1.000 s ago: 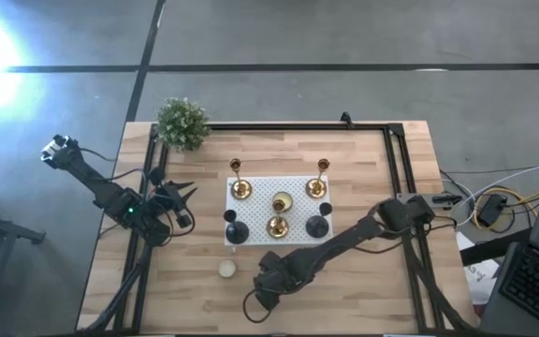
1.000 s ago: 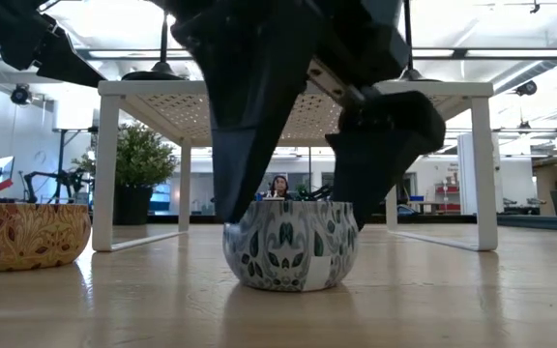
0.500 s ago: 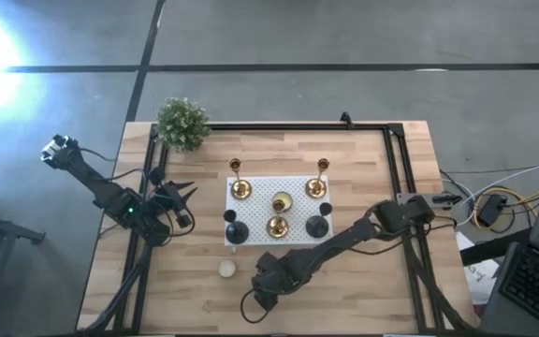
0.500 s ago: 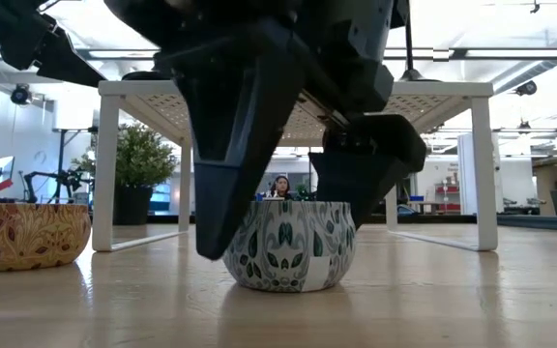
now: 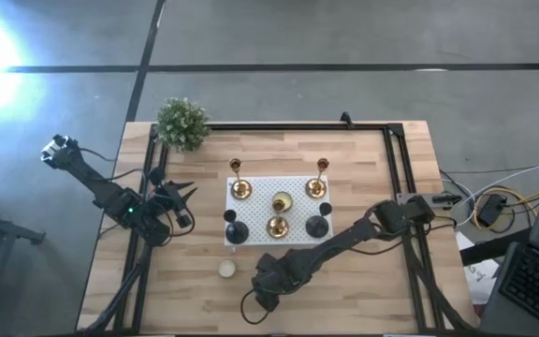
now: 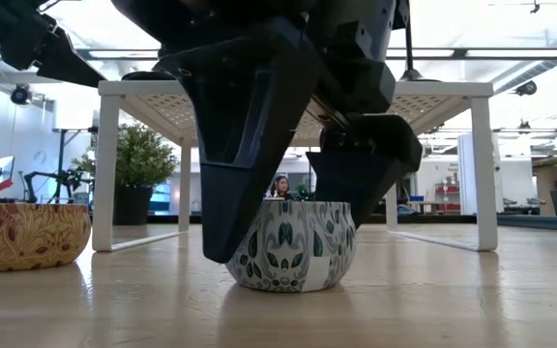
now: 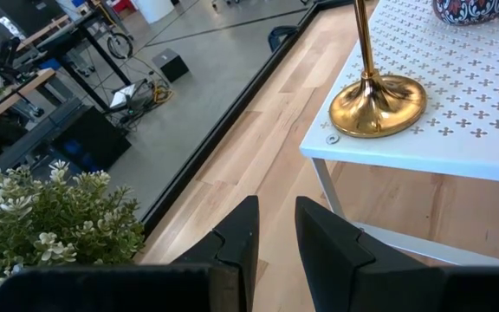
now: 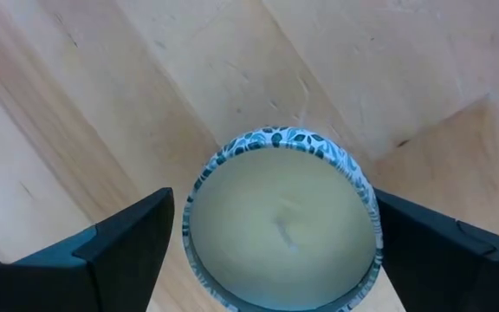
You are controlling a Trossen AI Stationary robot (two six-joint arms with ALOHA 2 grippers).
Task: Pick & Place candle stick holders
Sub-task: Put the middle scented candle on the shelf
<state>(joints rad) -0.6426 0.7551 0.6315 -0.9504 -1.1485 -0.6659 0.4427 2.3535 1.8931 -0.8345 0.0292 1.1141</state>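
Two dark fingers of the right gripper (image 8: 275,251) stand wide apart on either side of a small round candle jar (image 8: 281,227), and we see nothing held between them. The jar has a smooth pale wax top and a white wall printed with blue-green leaves. In the low view the same jar (image 6: 290,256) sits on the pale wood table (image 6: 433,300), with one wedge-shaped finger (image 6: 245,193) reaching nearly to the wood beside it and the other behind it.

Compared with a second ago, we find that finger lower and closer against the jar's side, while the jar itself has not shifted.

Off to one side of this gripper, a second squat jar (image 6: 27,235) with a brown and gold leaf pattern rests on the wood. Beyond the gripper stands a white perforated metal stand (image 5: 277,210) on slim legs. On it are the candle stick holders: shiny brass ones (image 5: 240,188) with round bases and thin stems, and tall black ones (image 5: 236,230) at its near corners. None of them lies between the fingers.

Farther away, the left gripper (image 7: 269,234) waits near the table's edge with only a narrow gap between its fingers, gripping nothing. Ahead of it we see one brass holder (image 7: 378,102) on the stand's corner, and a small leafy potted plant (image 5: 182,122) sits close by. In the room far behind the table a person (image 6: 280,186) is partly visible.
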